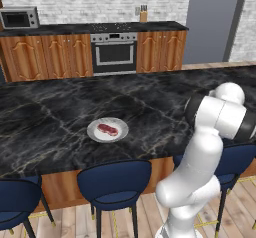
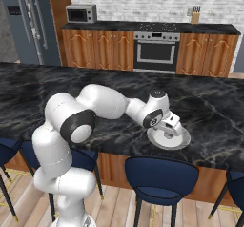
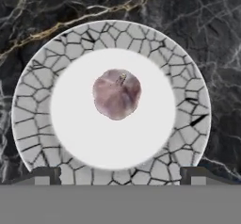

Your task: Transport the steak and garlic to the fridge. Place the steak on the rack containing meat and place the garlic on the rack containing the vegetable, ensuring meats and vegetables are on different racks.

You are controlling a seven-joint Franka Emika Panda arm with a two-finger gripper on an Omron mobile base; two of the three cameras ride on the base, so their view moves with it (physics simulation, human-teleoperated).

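Hovering above a round pale plate with a cracked-mosaic rim [image 3: 37, 115], the end effector [image 3: 120, 173] stood with its two dark tips spread as wide as they go and nothing between them. The garlic, a small rounded whitish-pink bulb [image 3: 116, 93], sat at the middle of that plate, directly ahead along the end effector's line of sight and centred between the tips, so the coming move looked like a straight descent. The bulb was nearly round, with no long axis to align to; its stem pointed toward the camera. In the right base view the hand covered the plate [image 2: 183, 142] on the black marbled surface [image 2: 209, 102]. The steak, a flat red-pink slab [image 1: 107, 129], lay on a second pale plate [image 1: 95, 134], well apart. The slate-grey fridge [image 2: 28, 23] stood beyond the surface, its door shut.
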